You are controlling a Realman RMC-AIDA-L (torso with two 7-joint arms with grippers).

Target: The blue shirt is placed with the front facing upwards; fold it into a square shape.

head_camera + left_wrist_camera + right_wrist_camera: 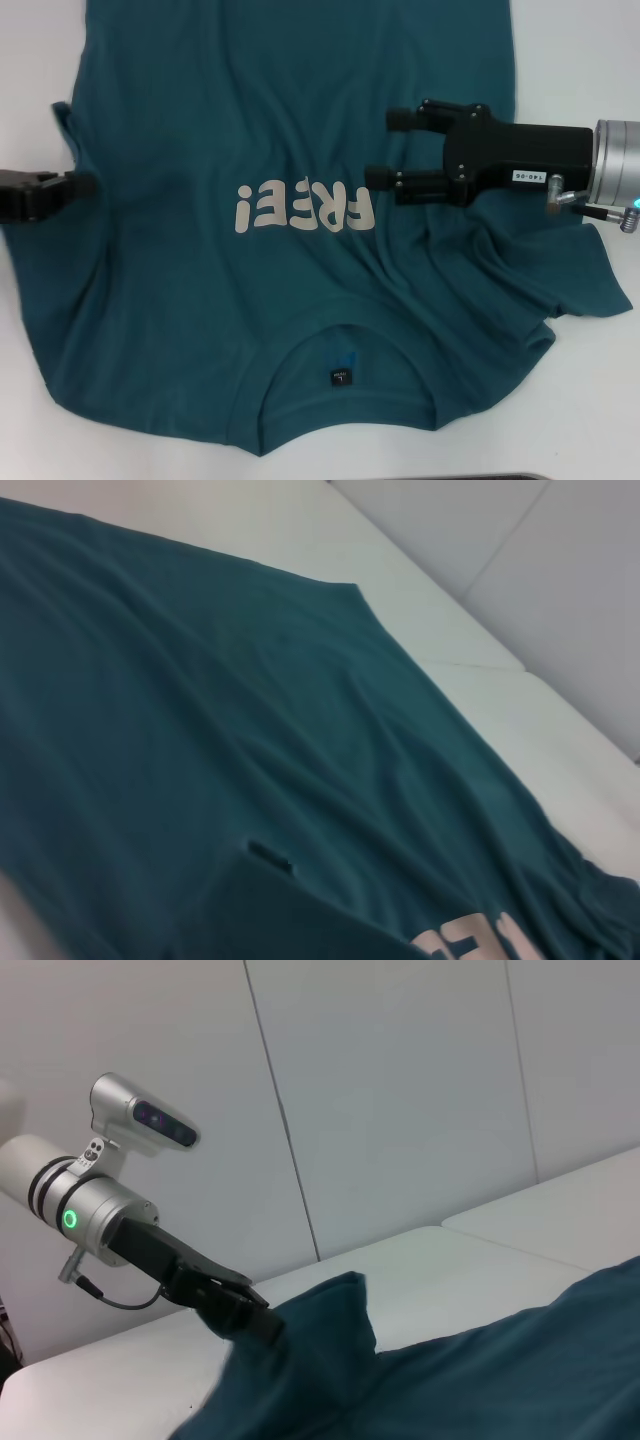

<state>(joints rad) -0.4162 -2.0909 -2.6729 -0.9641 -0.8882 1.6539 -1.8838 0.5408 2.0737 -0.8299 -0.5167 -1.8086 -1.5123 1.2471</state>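
While the blue shirt [290, 150] lies face up across the white table [590, 60], collar at six o'clock, its nine o'clock edge is pinched and lifted by the left gripper [78, 186]. The right gripper [385, 148], jaws spread, hovers at three o'clock. The first side fold seems underway; next, carry that edge toward centre.

The blue shirt [230, 730] lies spread over the white tabletop [480, 630], with soft wrinkles running across it. Cream letters [478, 938] peek in at one edge. A folded-up bit of cloth [270, 910], maybe a sleeve, sits close to the camera.
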